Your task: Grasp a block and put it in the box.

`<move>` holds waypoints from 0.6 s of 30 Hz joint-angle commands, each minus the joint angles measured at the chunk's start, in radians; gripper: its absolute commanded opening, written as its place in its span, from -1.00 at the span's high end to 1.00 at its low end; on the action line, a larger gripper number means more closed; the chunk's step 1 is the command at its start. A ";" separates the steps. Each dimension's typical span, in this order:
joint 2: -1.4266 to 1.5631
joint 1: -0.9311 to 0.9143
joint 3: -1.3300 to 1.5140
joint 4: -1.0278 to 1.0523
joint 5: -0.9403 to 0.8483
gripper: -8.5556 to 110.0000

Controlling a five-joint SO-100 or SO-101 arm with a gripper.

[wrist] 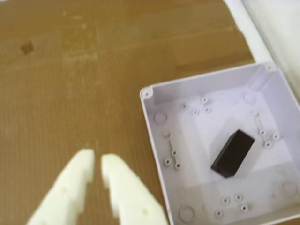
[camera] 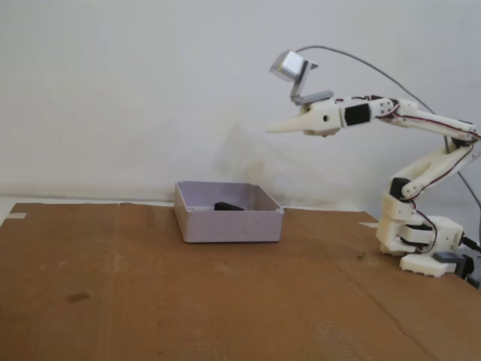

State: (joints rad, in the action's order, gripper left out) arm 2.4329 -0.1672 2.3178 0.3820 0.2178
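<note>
Brown cardboard covers the desk (camera: 150, 286), and on it sits the box (camera: 229, 226), a pale lavender-grey tray with low walls, well apart from the arm's base at the right of the fixed view. The arm (camera: 421, 120) reaches out high and nearly level, so the tool (camera: 272, 128) hangs in the air above the box's right edge, clear of everything. In the wrist view the tool (wrist: 97, 161) shows two white fingers drawn nearly together with only a narrow slit between them, and nothing is held.

The block (wrist: 233, 153), small and matte black, already lies on the floor of the box (wrist: 154, 117), touching no wall. Its long axis runs on a diagonal, from lower left to upper right in the wrist view. From the tool it lies to the right and somewhat ahead in that view, below in the fixed one. Judged from this, the placing looks done.
</note>
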 commanded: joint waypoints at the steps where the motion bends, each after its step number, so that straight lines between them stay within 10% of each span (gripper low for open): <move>1: 0.132 0.018 0.020 -0.032 -0.006 0.85; 18: 0.374 0.064 0.333 -0.041 0.003 0.86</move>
State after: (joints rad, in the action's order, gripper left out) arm 2.7228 -0.1181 2.6569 0.3820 0.2178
